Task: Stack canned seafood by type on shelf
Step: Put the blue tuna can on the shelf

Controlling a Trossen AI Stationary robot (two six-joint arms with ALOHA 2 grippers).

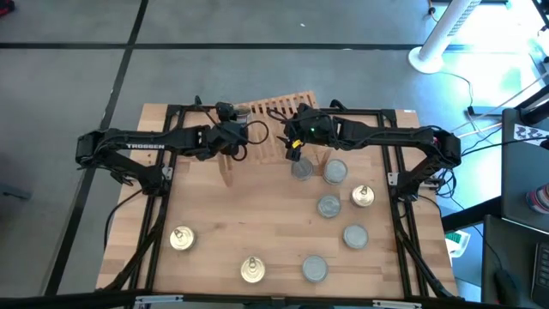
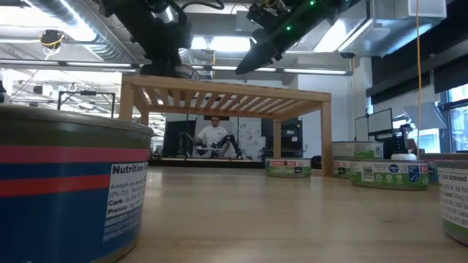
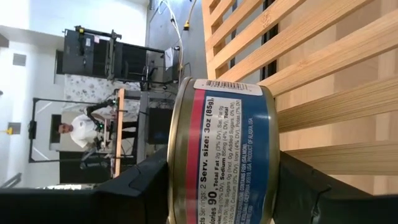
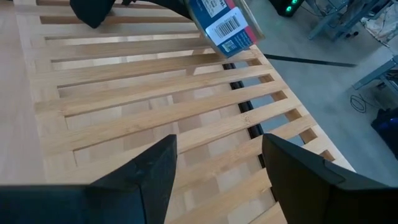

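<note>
The left claw (image 3: 217,186) is clamped on a blue-and-red tin (image 3: 227,152), one dark finger on each side of its round wall, and holds it over the left part of the shelf (image 1: 273,110) at the far side of the bench (image 1: 249,223). The right claw (image 4: 214,165) hovers empty over the slats just beside it, jaws spread, gripping nothing.

The tin looks stiff and fairly dense for so short a thing, so a firm pinch should not dent it. Its paper label gives the fingers some bite, but the gold rim and lid would be slick. I'd judge the side wall, across the full width, the right place to hold; the top offers nothing to grab.

The slats have gaps between them, so a tin set down tilted could catch an edge and rock.

The other tins sit on the bench: a gold-topped pair (image 1: 181,238) near left and middle, grey ones (image 1: 328,206) and one more gold (image 1: 363,196) to the right.
</note>
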